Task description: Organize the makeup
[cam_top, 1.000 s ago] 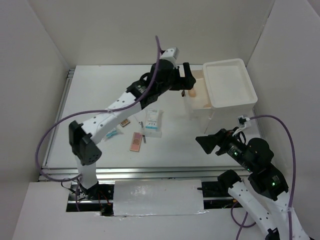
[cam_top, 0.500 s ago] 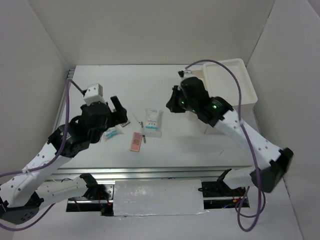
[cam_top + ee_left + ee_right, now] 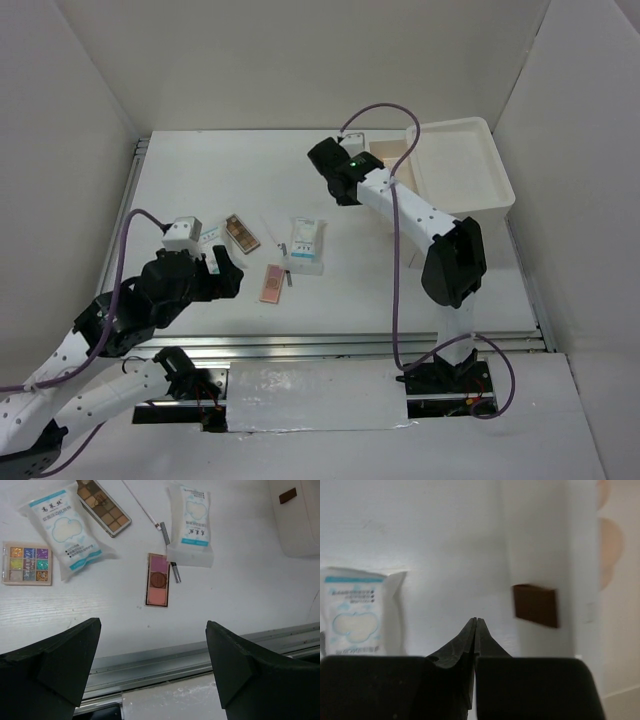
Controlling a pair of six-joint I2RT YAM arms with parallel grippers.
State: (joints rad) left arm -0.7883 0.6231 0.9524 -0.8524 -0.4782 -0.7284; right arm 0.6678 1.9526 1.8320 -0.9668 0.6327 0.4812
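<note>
The makeup lies left of centre on the table: two white-and-blue packets (image 3: 62, 532) (image 3: 191, 522), a brown palette (image 3: 104, 507), a pink palette (image 3: 157, 579), a glitter palette (image 3: 26, 562) and a thin dark pencil (image 3: 167, 555). From above I see the right packet (image 3: 307, 243), the brown palette (image 3: 241, 234) and the pink palette (image 3: 272, 283). Beige sponges (image 3: 610, 550) show inside the drawer. My left gripper (image 3: 152, 623) (image 3: 222, 268) hangs open and empty, nearer than the items. My right gripper (image 3: 475, 620) (image 3: 335, 180) is shut on nothing, left of the drawer's brown handle (image 3: 535, 605).
The big white drawer box (image 3: 460, 165) stands at the back right with a tray-like top; its front (image 3: 300, 520) shows in the left wrist view. A metal rail (image 3: 330, 345) runs along the near table edge. White walls enclose the table on three sides.
My left arm has drawn back from the drawer to the near left, staying open. My right arm has swung up from the near right to the drawer front, and its jaws have shut.
</note>
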